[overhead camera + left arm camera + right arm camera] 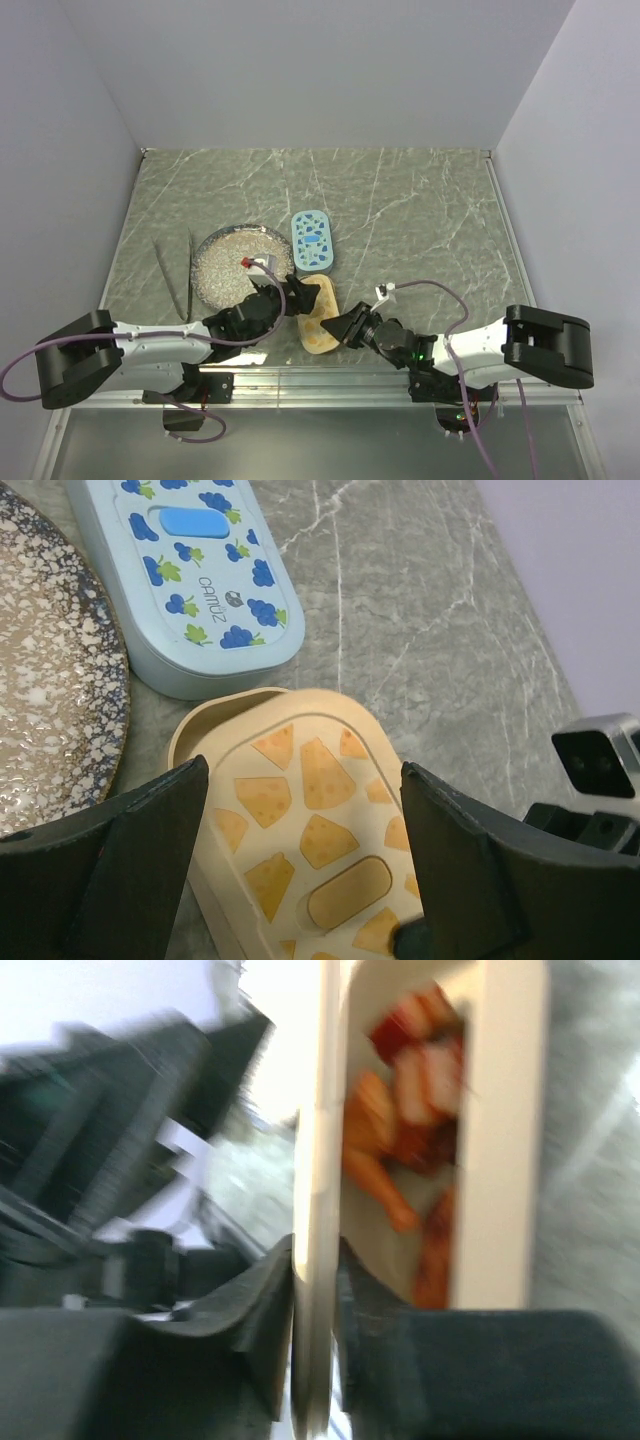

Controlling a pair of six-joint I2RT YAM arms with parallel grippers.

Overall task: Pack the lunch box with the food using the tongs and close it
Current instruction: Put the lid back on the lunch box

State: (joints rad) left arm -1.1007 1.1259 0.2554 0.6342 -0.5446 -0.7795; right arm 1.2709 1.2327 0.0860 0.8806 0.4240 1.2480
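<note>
While ajar, lunchbox (pixel 310 780) in right pincer (pixel 314 1270)

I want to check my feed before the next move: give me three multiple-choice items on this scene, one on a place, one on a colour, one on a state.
1. Where do the tongs lie?
A left of the plate; B on the plate; C behind the plate.
2. What colour is the far lunch box?
A red; B green; C blue.
3. How does the left gripper stand?
A shut on the tongs; B open, a finger on each side of the yellow lid; C shut on the plate.

Answers: A, they lie beside its left rim. C, its top is pale blue with darker berries. B, the left wrist view shows a wide gap with the lid between the fingers.
</note>
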